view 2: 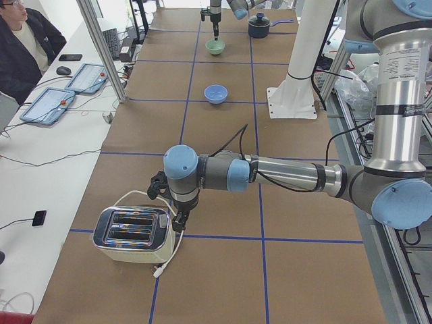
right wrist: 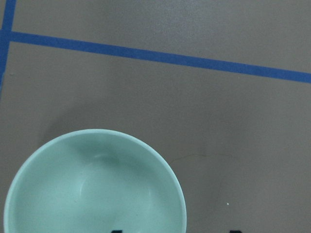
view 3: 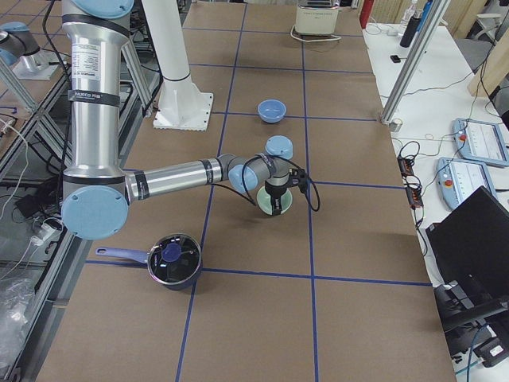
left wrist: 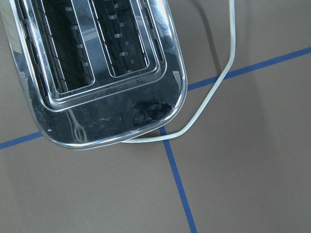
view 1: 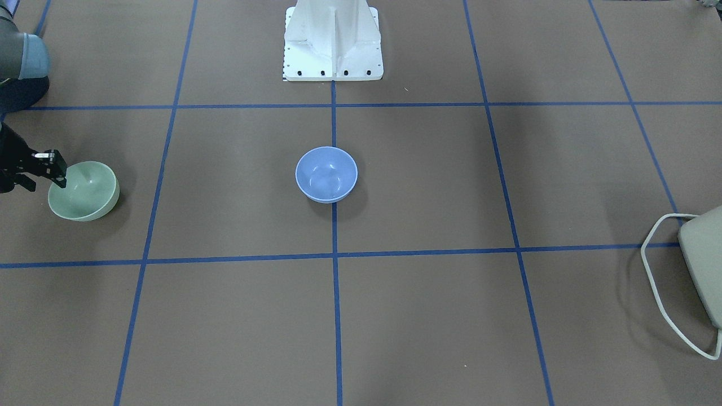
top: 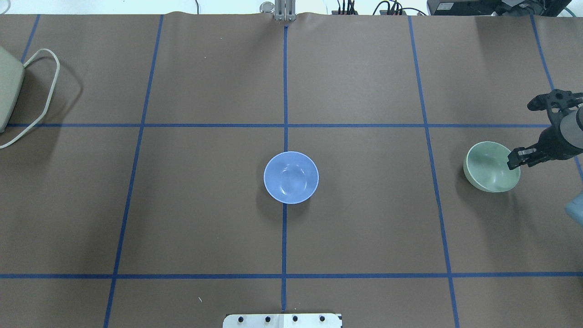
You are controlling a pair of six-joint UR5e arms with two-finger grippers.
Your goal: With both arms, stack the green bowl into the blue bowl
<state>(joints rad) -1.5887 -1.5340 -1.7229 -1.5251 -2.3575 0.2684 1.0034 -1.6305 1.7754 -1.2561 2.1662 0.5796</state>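
One toaster (view 2: 131,233) beside left hand (view 2: 177,221).

2 arms, left arm (view 2: 290,177) & right arm (view 3: 171,181): silver-grey tubes w/ light-blue round joint caps, dark grey joint housings. Small black lettering on upright tubes. Black cable (view 2: 233,138) loops by left forearm. Right hand (top: 517,161) black. White pedestal (view 1: 333,39), 4 black bolts along base edge.

Brown table (top: 205,218), marked into squares by blue tape lines (top: 284,250). Blue bowl (top: 291,177) stands at centre, on a tape line. Green bowl (top: 489,166) near the right end. White pedestal (view 1: 333,45) at the robot's edge. Toaster (view 2: 131,233) with loose cord (top: 43,105) at the left end. Lidded dark pot (view 3: 173,259) at the right end.
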